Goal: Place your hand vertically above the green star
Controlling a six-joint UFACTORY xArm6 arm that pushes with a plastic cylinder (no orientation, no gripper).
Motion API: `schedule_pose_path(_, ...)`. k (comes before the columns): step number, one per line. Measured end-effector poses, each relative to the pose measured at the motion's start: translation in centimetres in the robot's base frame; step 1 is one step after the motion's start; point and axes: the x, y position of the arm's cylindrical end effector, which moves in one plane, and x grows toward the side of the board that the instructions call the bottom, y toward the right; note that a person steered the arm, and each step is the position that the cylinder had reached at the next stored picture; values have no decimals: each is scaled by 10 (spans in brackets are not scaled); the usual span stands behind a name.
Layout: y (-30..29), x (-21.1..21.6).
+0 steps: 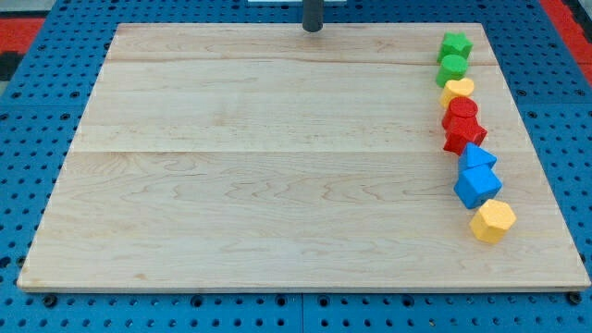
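Your tool is a bare rod with no jaws, so it cannot open or close and has hold of nothing; its tip sits at the view's top edge of the table, near the middle. The green star lies well off toward the view's right of the tip and only slightly lower in the view, heading a column of blocks. Just below it, seemingly touching, is a round green block, then a yellow heart, two red blocks, two blue blocks and a yellow hexagon. You should expect the star to be light, rigid and quick to slide on smooth wood; you cannot grip it, only nudge a side face.
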Motion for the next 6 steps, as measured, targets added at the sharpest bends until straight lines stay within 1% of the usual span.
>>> schedule_pose_path(2,48,0)
schedule_pose_path(3,111,0)
schedule_pose_path(5,203,-1)
schedule_pose_path(6,236,48)
